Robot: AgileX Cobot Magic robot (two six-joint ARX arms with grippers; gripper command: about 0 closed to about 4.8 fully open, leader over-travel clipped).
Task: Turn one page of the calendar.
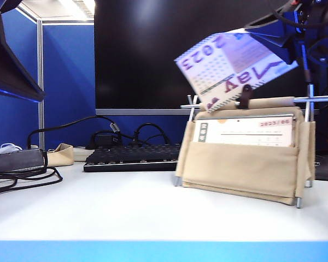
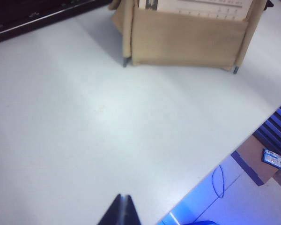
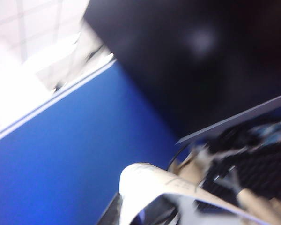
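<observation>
The calendar stands on the white table right of centre, a beige canvas stand on thin metal rods; the sheet showing in its front pocket is marked 2023/06. The page is lifted above the stand and swung over, so its maroon "May 2023" reads upside down. My right gripper is shut on the page's upper right edge. In the right wrist view the white page curls between the fingers of that gripper. My left gripper is shut and empty, hovering over bare table short of the calendar.
A black keyboard lies behind and left of the stand, under a large dark monitor. Cables, a dark box and a small beige pouch sit at the left. The table's front edge is close.
</observation>
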